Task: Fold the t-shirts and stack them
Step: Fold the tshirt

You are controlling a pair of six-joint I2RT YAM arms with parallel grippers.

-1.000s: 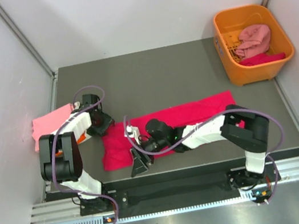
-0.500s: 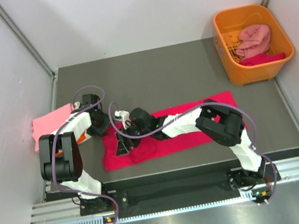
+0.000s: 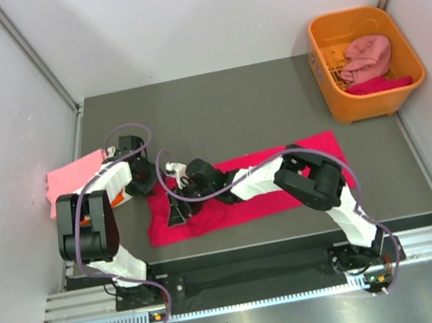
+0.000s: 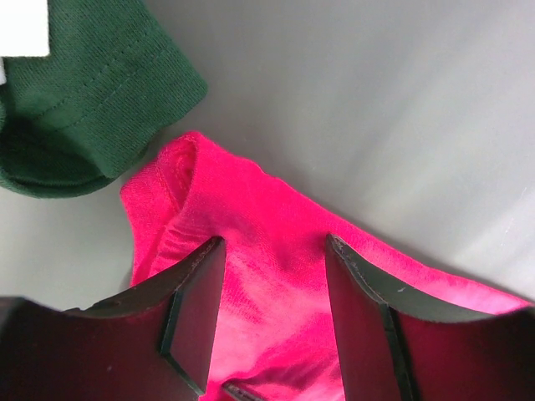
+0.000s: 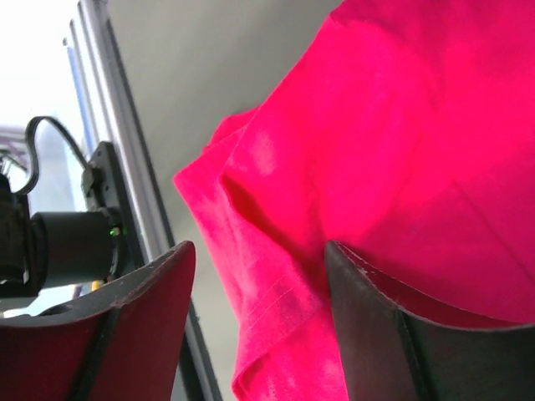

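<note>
Two open grippers at the left end of the crimson t-shirt (image 3: 233,211)
It lies as a long folded strip across the near half of the tabletop (image 3: 232,108). At its far-left corner the left gripper (image 4: 276,242) straddles flat cloth, fingers well apart, with a dark green t-shirt (image 4: 84,83) just beside. The right gripper (image 5: 259,251) stands wide over the near-left hem, which bunches between its fingers.

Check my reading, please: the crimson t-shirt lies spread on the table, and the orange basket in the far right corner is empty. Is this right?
One detail is wrong: the orange basket is not empty. The top external view shows a crumpled dusty pink garment and a crimson cloth in it. The crimson t-shirt does lie spread on the table.
</note>
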